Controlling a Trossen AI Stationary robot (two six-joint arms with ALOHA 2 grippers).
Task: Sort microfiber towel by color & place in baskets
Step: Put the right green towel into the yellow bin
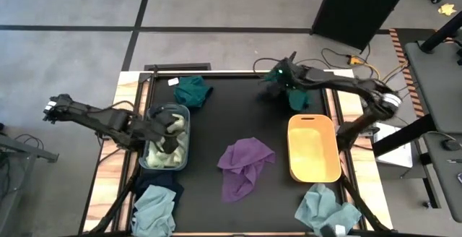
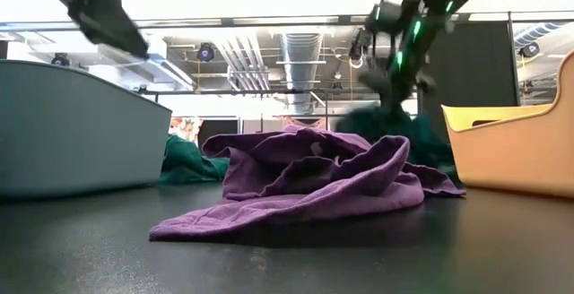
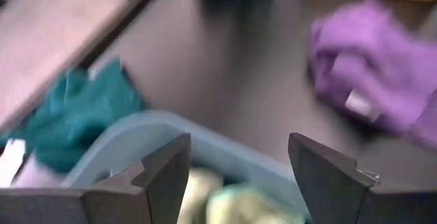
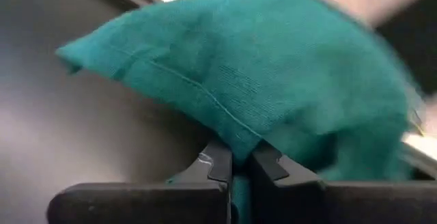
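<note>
So, quick rundown of the worktop (image 1: pixel 209 121) as seen from straight above:

Right hand (image 1: pixel 283 78): up around 1 o'clock on the black mat, fingers pinched tight on a dark teal towel (image 4: pixel 273 67). The wrist view shows the fabric clamped right between the two tips, the rest bunched up over them.

Left hand (image 1: pixel 167 127): over at 9 o'clock, sitting above the grey-blue basket (image 1: pixel 146 152) with its fingers (image 3: pixel 167 173) spread wide and nothing in them.

Grey-blue basket contents: pale yellow-green cloths (image 1: pixel 175 154) piled inside, partly hidden under the left hand.

Orange basket (image 1: pixel 313 149): about 3 o'clock, just below the right hand's towel; the inside looks bare.

Purple towel (image 1: pixel 244 163): crumpled at the middle, sliding toward 6 o'clock, between the two baskets and touching neither.

Second teal towel (image 1: pixel 192 90): near 11 o'clock, just above the grey-blue basket.

Light blue-grey towel, left (image 1: pixel 154 207): at 7 o'clock, lying on a navy one (image 1: pixel 160 186).

Light blue-grey towel, right (image 1: pixel 326 208): at 5 o'clock, below the orange basket.
</note>
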